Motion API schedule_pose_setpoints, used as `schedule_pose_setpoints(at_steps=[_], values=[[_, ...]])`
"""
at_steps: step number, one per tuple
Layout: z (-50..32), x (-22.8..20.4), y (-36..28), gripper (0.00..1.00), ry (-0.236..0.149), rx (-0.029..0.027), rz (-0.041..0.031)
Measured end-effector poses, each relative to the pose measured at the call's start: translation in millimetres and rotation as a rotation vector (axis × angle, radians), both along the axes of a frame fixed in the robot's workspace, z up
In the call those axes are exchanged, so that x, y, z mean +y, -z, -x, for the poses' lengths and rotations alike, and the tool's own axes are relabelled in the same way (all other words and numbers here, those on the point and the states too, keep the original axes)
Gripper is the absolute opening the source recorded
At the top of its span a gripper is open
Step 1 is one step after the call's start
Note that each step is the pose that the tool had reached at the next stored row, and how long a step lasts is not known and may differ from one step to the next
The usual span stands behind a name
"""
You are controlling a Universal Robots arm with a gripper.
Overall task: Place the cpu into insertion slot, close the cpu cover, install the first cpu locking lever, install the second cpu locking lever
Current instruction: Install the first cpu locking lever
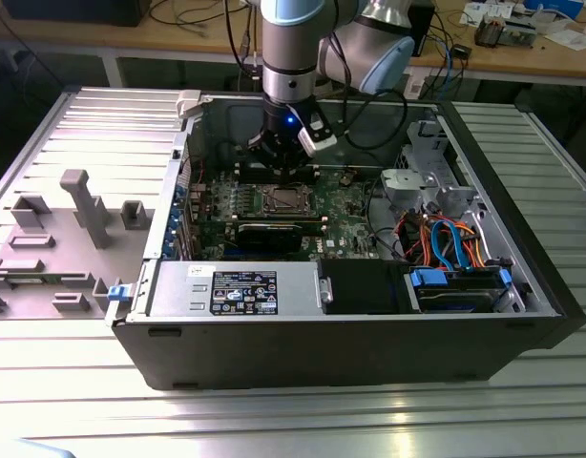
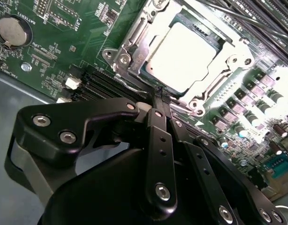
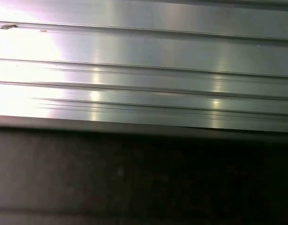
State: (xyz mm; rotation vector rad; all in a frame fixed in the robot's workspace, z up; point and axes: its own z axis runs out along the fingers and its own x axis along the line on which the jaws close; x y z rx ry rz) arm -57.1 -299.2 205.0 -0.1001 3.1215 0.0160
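The cpu (image 2: 181, 56) is seen seated in the slot (image 2: 148, 70) at the upper middle of the second wrist view, its silvery top facing up out of the board (image 2: 64, 42). The cover (image 2: 134, 35) appears to be folded down around it, the chip showing through the square window, so the first two steps are judged done. In the exterior view the socket (image 1: 279, 200) lies at the frame's centre, inside the open case (image 1: 350, 334) on the ribbed tabletop (image 1: 274, 420).

The tool (image 2: 162, 93) is held just beside the socket's edge, its black fingers (image 2: 159, 122) drawn together with no gap seen between the tips; whether a lever is pinched there cannot be told. The step in hand is judged to be the first locking lever. That move calls for a thin wire lever to be pressed down and hooked under its catch, with little room beside the memory slots (image 2: 94, 86).

The cpu is square, so no long axis stands out; its edges run skewed to the frame, one corner pointing toward the tool.
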Motion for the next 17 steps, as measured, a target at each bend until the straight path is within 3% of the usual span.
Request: schedule_pose_setpoints(at_steps=[13, 17], values=[[-11.0, 1.0, 4.7, 0.11, -0.005, -0.0001, 0.001], [-11.1, 1.5, -0.5, 0.11, -0.006, -0.0006, 0.0017]])
